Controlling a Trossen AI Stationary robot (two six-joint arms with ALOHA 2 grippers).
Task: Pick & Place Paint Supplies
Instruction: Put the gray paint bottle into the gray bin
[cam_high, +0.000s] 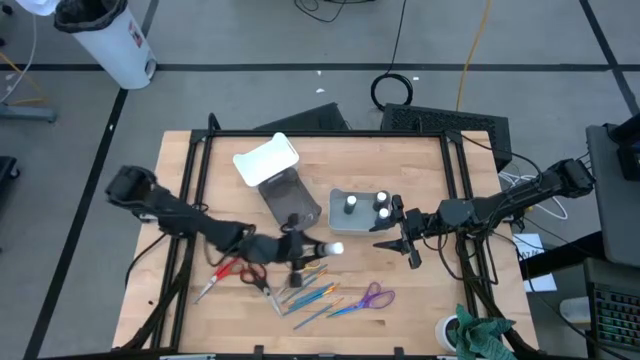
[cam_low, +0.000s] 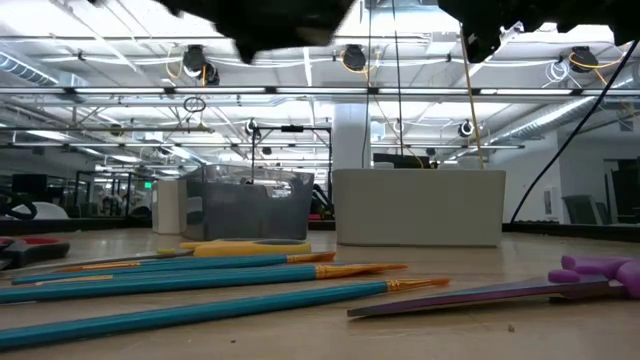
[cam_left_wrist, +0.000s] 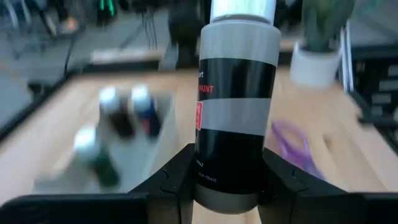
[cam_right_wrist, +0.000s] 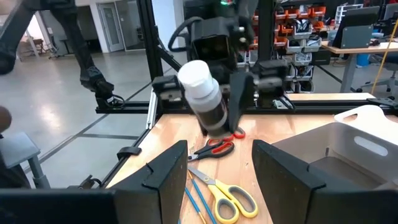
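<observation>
The desk (cam_high: 420, 300) is carrying everything, and near its middle, toward one o'clock from the left hand, the grey tray (cam_high: 345, 222) is sitting with three white-capped bottles standing in it, one of them (cam_high: 351, 201) on the side nearest that hand. The left hand (cam_left_wrist: 227, 186) is holding the fourth paint bottle (cam_left_wrist: 236, 118) clear of the wood, its two fingers (cam_left_wrist: 171, 180) pressing low on the bottle's sides near the base while the white cap points forward toward the tray. That low hold looks like the weak spot to me: most of the bottle is riding beyond the pads, so a quick swing could be tipping it out or letting it twist. The right hand (cam_right_wrist: 214, 165) is waiting at three o'clock of the tray with its fingers standing apart and nothing between them; it is close enough that the two arms could be crowding each other over the tray. Coming in too low, the bottle could be knocking over the ones already standing there. Below the left hand, spread from four round to nine o'clock, the yellow scissors (cam_right_wrist: 227, 194), red scissors (cam_high: 235, 272), purple scissors (cam_high: 372, 297) and the teal brushes (cam_low: 200, 285) are lying loose, where a dropped bottle would be scattering them.
</observation>
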